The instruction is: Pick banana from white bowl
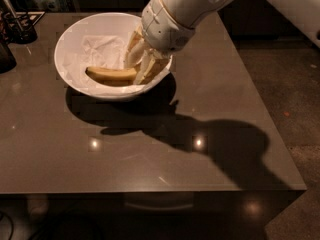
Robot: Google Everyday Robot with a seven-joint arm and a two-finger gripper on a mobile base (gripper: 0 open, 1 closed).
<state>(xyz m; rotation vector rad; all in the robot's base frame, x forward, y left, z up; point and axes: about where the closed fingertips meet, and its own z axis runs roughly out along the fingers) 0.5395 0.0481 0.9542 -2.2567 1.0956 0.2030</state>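
gripper holding banana over bowl

dark glossy table (150,159); far left on it, the white bowl (65,51) with the banana (110,74) held up over it. gripper (140,76) covers the banana's right end. crumpled paper (102,49) behind; dark holder (20,29) far left.

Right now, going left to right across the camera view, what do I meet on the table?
dark holder → white bowl, left rim → banana → end effector, raised over the bowl at the banana's right end → table surface out to its right edge
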